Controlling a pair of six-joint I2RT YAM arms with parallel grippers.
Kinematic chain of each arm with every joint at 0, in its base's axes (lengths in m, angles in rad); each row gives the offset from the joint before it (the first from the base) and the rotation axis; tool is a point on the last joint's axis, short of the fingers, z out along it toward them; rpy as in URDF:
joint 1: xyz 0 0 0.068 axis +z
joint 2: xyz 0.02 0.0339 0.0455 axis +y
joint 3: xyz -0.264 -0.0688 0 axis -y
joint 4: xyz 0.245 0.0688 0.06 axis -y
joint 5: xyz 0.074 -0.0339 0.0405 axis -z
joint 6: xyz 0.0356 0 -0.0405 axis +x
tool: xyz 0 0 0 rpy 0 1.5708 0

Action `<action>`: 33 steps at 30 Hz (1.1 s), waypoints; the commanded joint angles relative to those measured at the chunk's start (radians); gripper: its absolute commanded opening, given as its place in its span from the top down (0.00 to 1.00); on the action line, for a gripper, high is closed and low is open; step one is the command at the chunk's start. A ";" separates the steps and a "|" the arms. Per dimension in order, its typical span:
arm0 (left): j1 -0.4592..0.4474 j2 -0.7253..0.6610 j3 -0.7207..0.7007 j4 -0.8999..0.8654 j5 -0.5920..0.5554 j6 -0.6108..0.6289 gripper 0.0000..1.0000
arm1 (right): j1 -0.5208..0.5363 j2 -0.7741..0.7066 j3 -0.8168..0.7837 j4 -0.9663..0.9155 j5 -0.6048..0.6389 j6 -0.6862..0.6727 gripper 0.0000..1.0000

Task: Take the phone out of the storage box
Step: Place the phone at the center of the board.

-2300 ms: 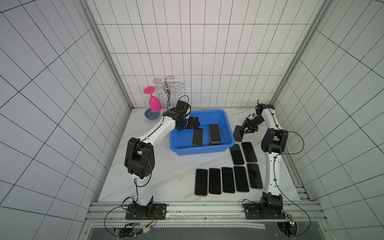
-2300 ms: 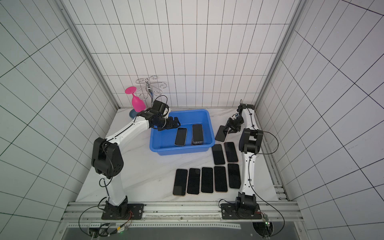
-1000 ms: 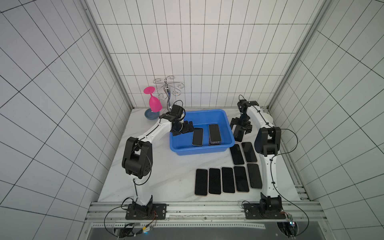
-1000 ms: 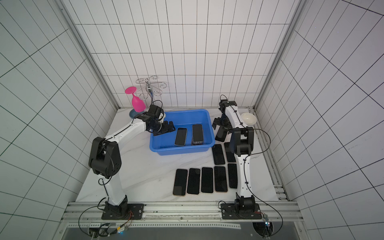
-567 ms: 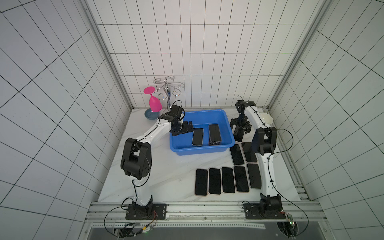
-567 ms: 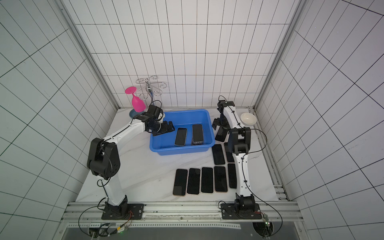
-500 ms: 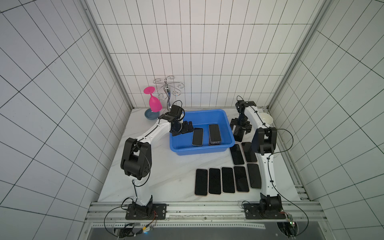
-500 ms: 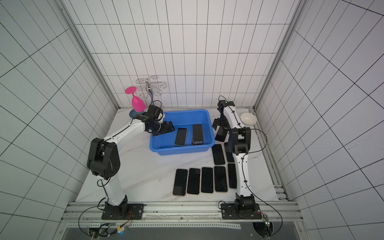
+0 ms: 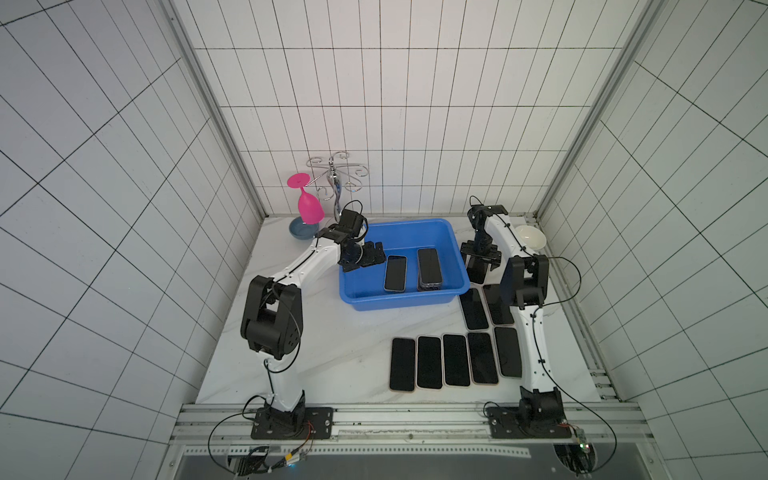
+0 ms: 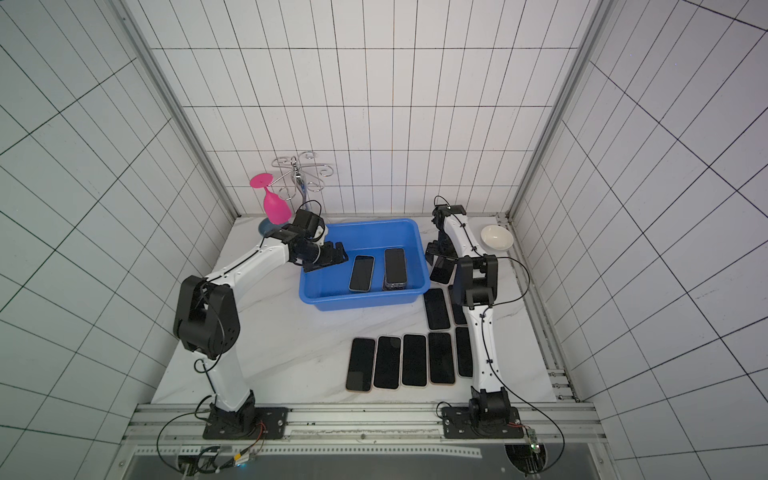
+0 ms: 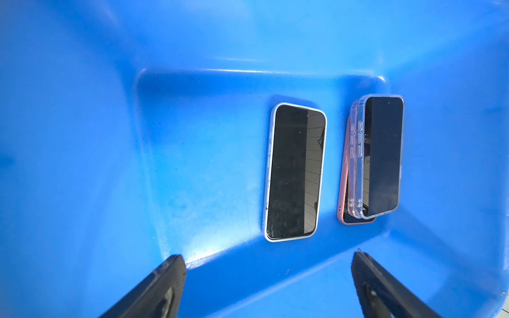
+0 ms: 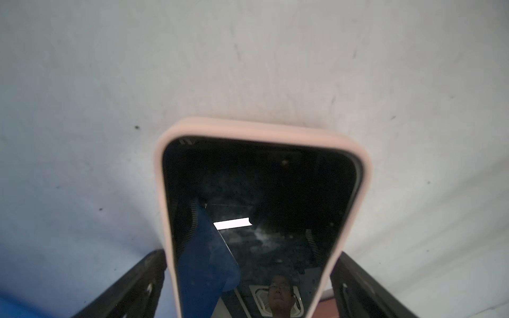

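Four in bright blue plastic storage box: pale-cased phone, three-phone stack.
Left pincer: open, empty, over box.
Right pincer: now swung over pink-cased phone on table beside box; grip unclear.

I am driving a robot test cell, a lab booth and no home: white tiled walls close round three sides of the marble-look worktop. Along its front edge, an aluminium rail carries two bolted arms and loose cables.
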State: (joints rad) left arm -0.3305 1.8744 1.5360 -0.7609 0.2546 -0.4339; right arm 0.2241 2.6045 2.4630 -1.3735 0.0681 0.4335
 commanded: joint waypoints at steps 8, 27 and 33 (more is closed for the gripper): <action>0.015 -0.023 -0.016 0.001 -0.021 0.000 0.02 | 0.004 0.080 0.120 -0.036 0.041 -0.133 0.18; 0.015 -0.018 -0.014 -0.013 -0.021 0.003 0.02 | -0.030 0.048 0.129 0.103 0.067 -0.407 0.12; 0.015 -0.023 -0.028 -0.014 -0.029 -0.001 0.02 | -0.074 0.009 0.068 0.094 -0.023 -0.344 0.11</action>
State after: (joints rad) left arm -0.3225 1.8744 1.5272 -0.7628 0.2474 -0.4347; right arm 0.1829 2.6518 2.5679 -1.2568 0.0635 0.0727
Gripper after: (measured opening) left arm 0.978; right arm 0.888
